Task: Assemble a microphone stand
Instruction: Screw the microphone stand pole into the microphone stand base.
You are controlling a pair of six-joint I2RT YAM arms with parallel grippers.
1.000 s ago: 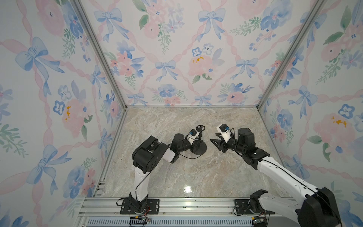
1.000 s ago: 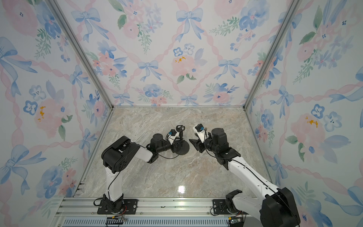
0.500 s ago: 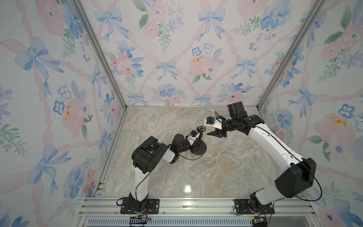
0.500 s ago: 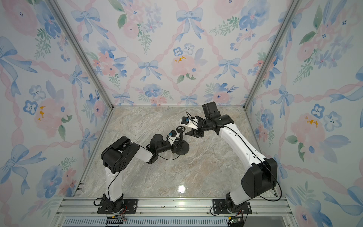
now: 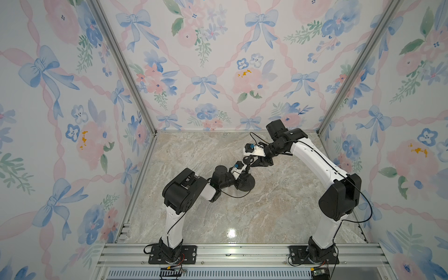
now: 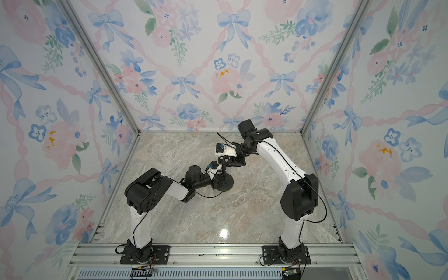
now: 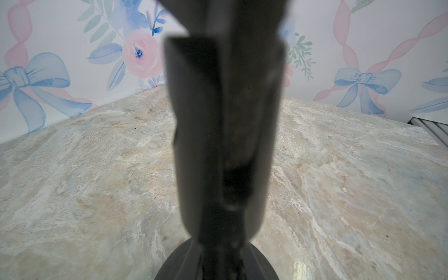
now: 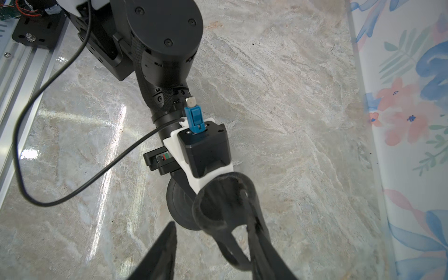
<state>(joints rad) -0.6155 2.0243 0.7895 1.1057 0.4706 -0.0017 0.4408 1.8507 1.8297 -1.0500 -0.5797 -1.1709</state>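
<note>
Above the base (image 5: 249, 188), left gripper (image 7: 223, 232) pinches rod (image 5: 246, 169) — right gripper (image 5: 252, 162) gapes around clip (image 8: 251, 194).

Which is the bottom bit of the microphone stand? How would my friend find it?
Find the marble table, then the middle where both robot arms meet. At the tip of the left end effector sits the disc base. It is the only round, flat, all-black dome resting on the table; its neighbours are boxy robot parts.
</note>
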